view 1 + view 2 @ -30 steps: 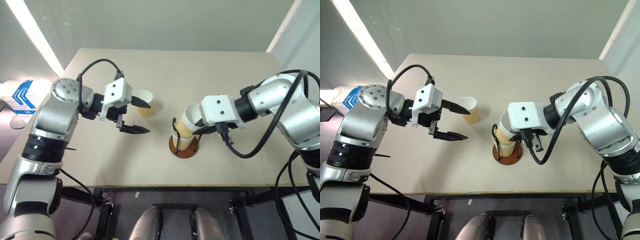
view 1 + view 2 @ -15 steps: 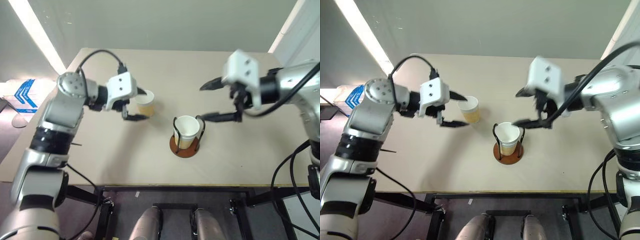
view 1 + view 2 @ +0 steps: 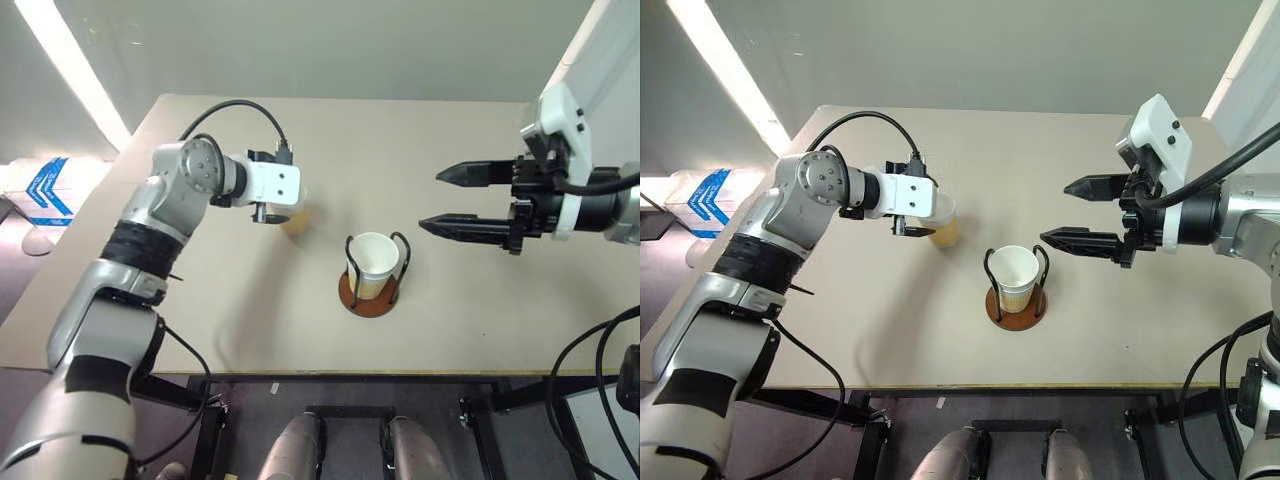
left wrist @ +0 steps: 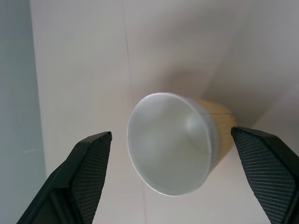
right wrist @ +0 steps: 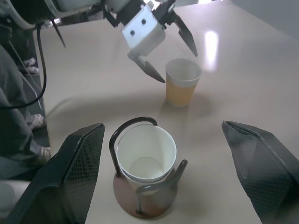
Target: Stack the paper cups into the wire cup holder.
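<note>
One tan paper cup (image 3: 946, 233) stands upright on the table, left of the wire cup holder (image 3: 1016, 312). My left gripper (image 4: 171, 133) is open and reaches over it, one black finger (image 4: 88, 163) on each side of the rim, with gaps showing between fingers and cup. Nested paper cups (image 5: 145, 156) sit upright inside the holder's black loops; two rims show there. My right gripper (image 3: 1055, 212) hangs open and empty above the table, up and to the right of the holder.
The beige table (image 3: 430, 140) has bare surface behind and to the right of the holder. Its front edge (image 3: 330, 372) runs close below the holder. A grey floor with a blue-marked object (image 3: 45, 190) lies past the left edge.
My right gripper let go of the cup, now seated in the holder, opened wide, and drew up and to the right. My left gripper rolled and moved forward around the loose cup.
</note>
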Motion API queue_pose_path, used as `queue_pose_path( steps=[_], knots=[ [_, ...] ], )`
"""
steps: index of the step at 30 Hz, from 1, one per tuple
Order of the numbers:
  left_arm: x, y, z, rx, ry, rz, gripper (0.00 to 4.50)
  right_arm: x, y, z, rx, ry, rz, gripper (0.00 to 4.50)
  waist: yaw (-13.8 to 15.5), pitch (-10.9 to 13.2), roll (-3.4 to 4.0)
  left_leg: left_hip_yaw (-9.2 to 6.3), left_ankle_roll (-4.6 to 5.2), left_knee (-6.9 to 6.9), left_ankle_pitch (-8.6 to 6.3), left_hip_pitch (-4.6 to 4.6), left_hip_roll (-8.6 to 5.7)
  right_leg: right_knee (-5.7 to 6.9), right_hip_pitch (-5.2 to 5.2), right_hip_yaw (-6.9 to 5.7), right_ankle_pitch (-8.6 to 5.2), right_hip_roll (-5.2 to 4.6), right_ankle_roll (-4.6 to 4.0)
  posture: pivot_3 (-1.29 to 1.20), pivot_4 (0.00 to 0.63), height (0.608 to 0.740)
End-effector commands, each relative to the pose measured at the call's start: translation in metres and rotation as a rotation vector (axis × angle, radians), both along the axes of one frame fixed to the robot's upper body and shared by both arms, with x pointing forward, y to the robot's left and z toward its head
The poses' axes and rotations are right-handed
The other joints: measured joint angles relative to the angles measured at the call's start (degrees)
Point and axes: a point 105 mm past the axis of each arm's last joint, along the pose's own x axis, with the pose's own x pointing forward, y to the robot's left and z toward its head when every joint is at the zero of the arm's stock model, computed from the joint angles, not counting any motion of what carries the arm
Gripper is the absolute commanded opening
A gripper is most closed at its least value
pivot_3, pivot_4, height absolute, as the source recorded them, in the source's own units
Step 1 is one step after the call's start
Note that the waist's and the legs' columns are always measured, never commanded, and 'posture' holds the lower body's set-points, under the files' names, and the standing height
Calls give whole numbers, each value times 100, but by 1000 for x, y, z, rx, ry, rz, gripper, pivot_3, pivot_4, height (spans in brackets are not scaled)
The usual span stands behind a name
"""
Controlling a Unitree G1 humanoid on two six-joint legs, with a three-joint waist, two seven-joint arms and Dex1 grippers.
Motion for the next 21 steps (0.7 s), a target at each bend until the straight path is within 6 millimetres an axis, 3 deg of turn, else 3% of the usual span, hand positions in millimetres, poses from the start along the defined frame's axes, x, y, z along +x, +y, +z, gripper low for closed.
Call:
queue_pose_path(
  steps=[1, 9, 12, 15, 17, 21],
  knots=[
    [7, -7, 6, 17, -35, -19, 4500, -6, -2, 9, 18, -52, -18, 4239, 4, 0, 0, 0, 1, 0, 0, 0, 0, 1, 0, 0, 0, 0, 1, 0, 150, 740],
    [10, -6, -10, 48, 21, -24, 4500, -6, -6, 10, 27, -70, -48, 4239, 14, 0, 0, 4, 6, 2, -4, -1, 0, 0, -1, 1, 19, 0, 43, 0, 150, 740],
    [11, -10, -14, 49, 33, -43, 3861, -8, -6, 12, 45, -93, -40, 4282, 22, 0, 0, 4, 8, 4, -5, -2, 0, 0, 0, 1, 18, 0, 43, 0, 150, 740],
    [9, -14, -14, 34, 55, -74, 2827, -10, -4, 18, 68, -152, -12, 4282, 20, 0, 0, 7, 10, 7, -6, -3, 0, -1, 0, 3, 19, -1, 44, 0, 150, 740],
    [5, -15, -12, 19, 80, -101, 2524, -15, -2, 23, 90, -198, 28, 4282, 25, 0, 0, 7, 11, 8, -6, -3, 0, 0, 0, 3, 21, 0, 50, 0, 150, 740],
    [-7, -18, -3, -17, 134, -168, 1188, -21, -7, 20, 85, -236, 52, 4282, 27, 0, -1, 9, 16, 12, -10, -3, 0, 0, 3, 3, 20, 0, 56, 0, 150, 740]
  ],
)
